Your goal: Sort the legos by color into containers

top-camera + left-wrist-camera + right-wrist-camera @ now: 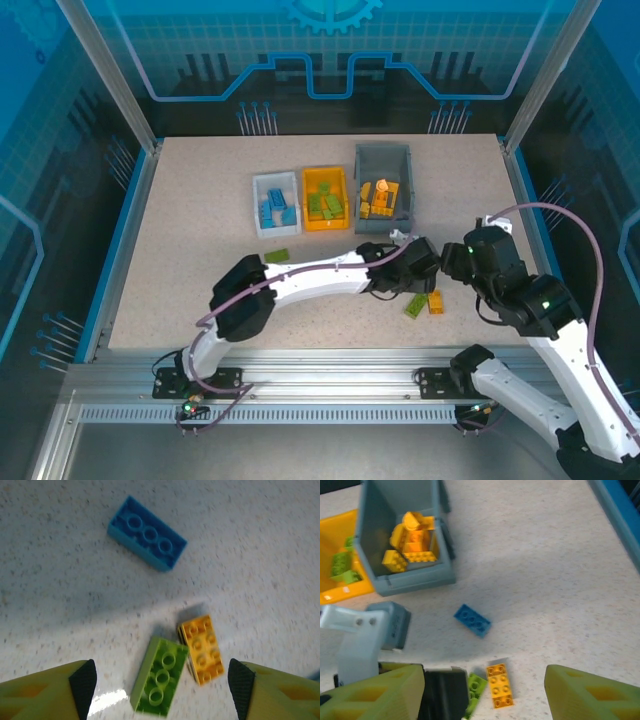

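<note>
Seen from above, three containers stand in a row in the upper middle of the frame. At the left is the white bin [276, 230] with blue bricks [275, 208] inside. Next comes the orange-yellow bin [327, 226] with green bricks [325, 203]. At the right is the grey bin [383, 160] with orange bricks [380, 197]. Below the white bin a lone green brick [277, 256] lies on the table [180, 250], just above the left arm [300, 280].

In the left wrist view, the left gripper [162, 682] has its jaws spread wide and holds nothing. Its fingertips [82, 685] sit in the lower corners of the frame. A green brick [160, 676] lies on the table in the lower middle, between the two fingertips, and neither of them touches it. An orange brick [202, 650] lies just beside it on the right. A blue brick [147, 533] lies in the upper part of the frame, left of centre and well apart from the fingers.

In the right wrist view, the right gripper [485, 692] is also spread wide and holds nothing. The orange brick lies at the lower middle, between its fingers [592, 692]. The green brick lies just left of the orange one, partly hidden by the dark body of the left gripper. The blue brick lies in the middle of the frame, below the grey bin at the upper left.
</note>
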